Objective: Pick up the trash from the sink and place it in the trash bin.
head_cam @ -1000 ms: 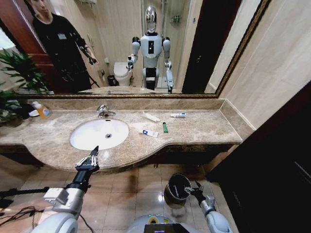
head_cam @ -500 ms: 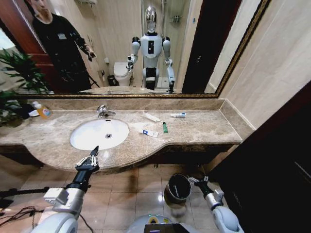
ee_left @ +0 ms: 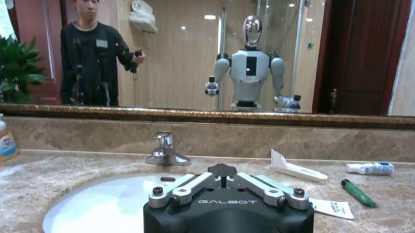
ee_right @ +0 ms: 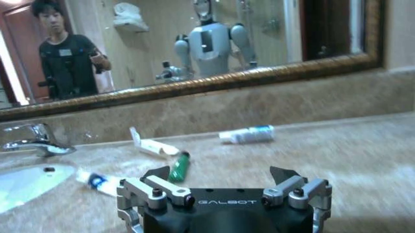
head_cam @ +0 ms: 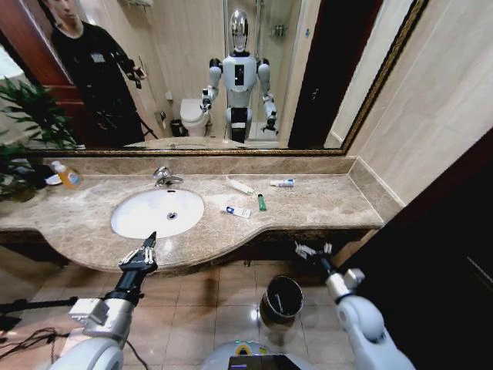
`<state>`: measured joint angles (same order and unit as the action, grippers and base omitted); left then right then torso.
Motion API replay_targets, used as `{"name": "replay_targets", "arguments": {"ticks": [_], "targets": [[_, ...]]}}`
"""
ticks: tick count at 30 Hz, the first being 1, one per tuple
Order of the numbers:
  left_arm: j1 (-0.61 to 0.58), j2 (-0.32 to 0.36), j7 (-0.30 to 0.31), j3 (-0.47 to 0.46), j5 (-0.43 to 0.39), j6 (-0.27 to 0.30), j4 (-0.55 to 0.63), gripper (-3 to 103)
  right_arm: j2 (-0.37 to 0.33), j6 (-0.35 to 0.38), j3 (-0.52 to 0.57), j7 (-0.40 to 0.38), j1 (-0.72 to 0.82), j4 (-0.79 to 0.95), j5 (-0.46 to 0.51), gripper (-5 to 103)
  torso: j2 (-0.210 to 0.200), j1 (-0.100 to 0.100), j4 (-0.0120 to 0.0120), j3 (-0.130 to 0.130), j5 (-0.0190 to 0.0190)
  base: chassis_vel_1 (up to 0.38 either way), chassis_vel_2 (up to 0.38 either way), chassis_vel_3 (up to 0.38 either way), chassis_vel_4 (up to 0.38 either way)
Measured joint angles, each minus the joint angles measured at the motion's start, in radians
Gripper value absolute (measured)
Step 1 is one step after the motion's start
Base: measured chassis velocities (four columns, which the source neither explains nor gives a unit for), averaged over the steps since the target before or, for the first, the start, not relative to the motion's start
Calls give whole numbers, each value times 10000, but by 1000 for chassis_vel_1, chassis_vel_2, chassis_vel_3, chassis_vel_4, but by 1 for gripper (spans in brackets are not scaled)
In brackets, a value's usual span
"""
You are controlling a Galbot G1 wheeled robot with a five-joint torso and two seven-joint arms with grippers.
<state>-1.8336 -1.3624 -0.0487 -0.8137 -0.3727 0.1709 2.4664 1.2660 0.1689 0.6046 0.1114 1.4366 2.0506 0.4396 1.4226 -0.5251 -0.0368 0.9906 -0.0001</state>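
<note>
Nearest the robot, on the brown tiled floor (head_cam: pixel 200 308), stands the small round black trash bin with a glossy dark rim (head_cam: pixel 281 299), below the front edge of the counter. Just above and to the right of it, the right gripper (head_cam: pixel 312 250) hangs at the level of the counter's front edge, its fingers spread wide and holding nothing; the right wrist view confirms the open, empty jaws (ee_right: pixel 224 182). The left gripper (head_cam: pixel 140 253) hovers at the counter's front edge before the basin, fingers closed and empty.

Beyond the grippers lies the beige-brown marble countertop (head_cam: pixel 323 204) with the white oval porcelain sink (head_cam: pixel 158 212) set into it and a chrome tap (head_cam: pixel 164 177) behind the basin.

The trash lies on the countertop to the right of the basin, not inside it. Closest to the basin is a flat white tube with blue print (head_cam: pixel 236 211); just beside it, a slim green tube (head_cam: pixel 262 202). Farther back, near the backsplash, rest a long white tube (head_cam: pixel 239 185) and a small blue-white tube (head_cam: pixel 283 183), apart from each other.

At the far left of the counter stands an orange bottle with a white cap (head_cam: pixel 66 175). Behind everything runs the gold-framed wall mirror (head_cam: pixel 192 77).
</note>
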Motion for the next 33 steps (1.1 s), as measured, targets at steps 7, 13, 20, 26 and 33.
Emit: {"name": "replay_targets", "arguments": {"ticks": [7, 13, 20, 26, 33], "targets": [[0, 0, 1, 0, 0, 0, 0, 0, -568, 835, -1126, -616, -2082, -576, -7, 100, 0, -1, -1, 1, 1, 0, 0, 0, 0], [0, 0, -5, 0, 0, 0, 0, 0, -577, 1060, -2478, -1005, -3974, -1868, -22, 100, 0, 0, 0, 1, -1, 0, 0, 0, 0], [0, 0, 1, -1, 0, 0, 0, 0, 43, 1309, -3683, -1650, -5532, -3548, -157, 100, -1, -1, -1, 2, 0, 0, 0, 0, 0], [0, 0, 0, 0, 0, 0, 0, 0, 470, 1716, -4243, -2008, -6808, -4908, -342, 100, -1, -1, -2, 1, -1, 0, 0, 0, 0], [0, 0, 0, 0, 0, 0, 0, 0, 435, 1955, -4297, -2037, -7247, -5632, -414, 93, -1, -1, -1, 1, 0, 0, 0, 0, 0]]}}
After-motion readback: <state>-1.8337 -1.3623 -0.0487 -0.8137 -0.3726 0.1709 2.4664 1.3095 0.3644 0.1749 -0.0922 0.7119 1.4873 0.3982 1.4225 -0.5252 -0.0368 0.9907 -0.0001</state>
